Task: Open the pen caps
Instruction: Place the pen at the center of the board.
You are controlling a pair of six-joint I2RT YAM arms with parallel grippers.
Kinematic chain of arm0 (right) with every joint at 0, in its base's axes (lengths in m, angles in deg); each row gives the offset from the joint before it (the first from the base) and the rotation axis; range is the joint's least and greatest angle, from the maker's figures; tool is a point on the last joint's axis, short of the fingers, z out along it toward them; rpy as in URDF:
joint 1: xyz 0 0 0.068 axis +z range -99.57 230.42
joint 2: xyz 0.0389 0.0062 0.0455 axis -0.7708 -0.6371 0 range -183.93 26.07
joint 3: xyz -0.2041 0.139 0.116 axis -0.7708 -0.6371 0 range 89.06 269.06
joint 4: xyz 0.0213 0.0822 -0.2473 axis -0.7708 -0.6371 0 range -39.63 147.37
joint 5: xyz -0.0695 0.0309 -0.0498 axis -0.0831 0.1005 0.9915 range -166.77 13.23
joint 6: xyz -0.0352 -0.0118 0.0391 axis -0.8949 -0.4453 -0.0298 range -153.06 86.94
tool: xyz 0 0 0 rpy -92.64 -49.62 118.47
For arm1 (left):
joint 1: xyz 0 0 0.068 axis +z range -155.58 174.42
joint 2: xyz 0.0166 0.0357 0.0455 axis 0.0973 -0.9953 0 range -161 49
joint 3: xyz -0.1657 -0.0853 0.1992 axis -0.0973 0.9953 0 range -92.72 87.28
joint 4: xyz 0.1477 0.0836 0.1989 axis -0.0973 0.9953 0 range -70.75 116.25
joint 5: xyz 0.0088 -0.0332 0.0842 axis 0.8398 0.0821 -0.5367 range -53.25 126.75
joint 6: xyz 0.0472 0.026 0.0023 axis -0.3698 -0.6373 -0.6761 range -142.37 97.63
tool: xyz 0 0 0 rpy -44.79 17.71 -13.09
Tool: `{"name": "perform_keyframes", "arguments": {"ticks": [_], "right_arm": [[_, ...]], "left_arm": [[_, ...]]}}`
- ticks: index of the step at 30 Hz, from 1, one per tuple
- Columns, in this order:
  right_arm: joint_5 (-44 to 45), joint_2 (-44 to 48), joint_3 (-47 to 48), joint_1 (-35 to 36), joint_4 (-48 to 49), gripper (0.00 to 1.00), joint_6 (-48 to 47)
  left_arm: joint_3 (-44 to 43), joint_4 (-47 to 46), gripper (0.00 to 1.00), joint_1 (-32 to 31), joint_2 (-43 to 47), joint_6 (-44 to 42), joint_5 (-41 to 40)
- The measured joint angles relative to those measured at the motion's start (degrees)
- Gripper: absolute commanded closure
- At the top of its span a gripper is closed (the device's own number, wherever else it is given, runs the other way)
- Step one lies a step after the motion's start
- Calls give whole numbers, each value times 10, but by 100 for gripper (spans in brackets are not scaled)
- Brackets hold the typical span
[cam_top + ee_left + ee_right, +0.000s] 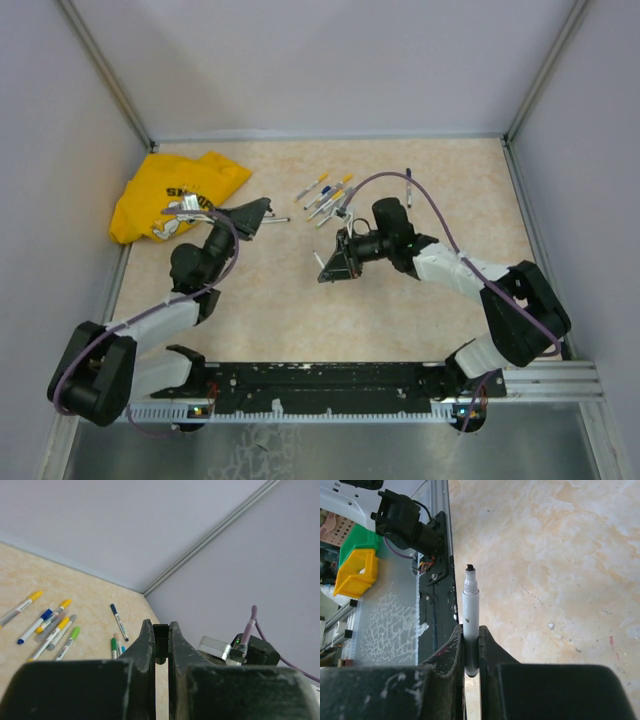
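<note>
Two grippers each pinch one piece. The right gripper (471,635) squeezes tight on an open pen (470,605), tip out. The left gripper (160,630) is nearly closed on what looks like its black cap (160,647), kept well apart. More capped pens (325,195) wait on the table (300,310).

Tabletop (300,310) smooth, matt; yellow cloth (170,195) soft fabric; pen barrel (470,610) glossy plastic; R fingers (445,662) scuffed matt.
</note>
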Motion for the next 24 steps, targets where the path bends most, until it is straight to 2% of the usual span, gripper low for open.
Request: {"name": "perform_keyframes", "arguments": {"ticks": [3,8,16,24], "right_arm": [[-3,0,4,0,-31,100,-35],[11,0,53,1,-155,100,-152],[126,14,93,1,-309,100,-325],[187,46,77,2,-340,100,-378]], "left_arm": [[1,29,100,1,48,-21,-11],[38,85,100,7,139,-52,-18],[106,209,100,7,278,-71,-14],[171,254,100,7,304,-45,5]]}}
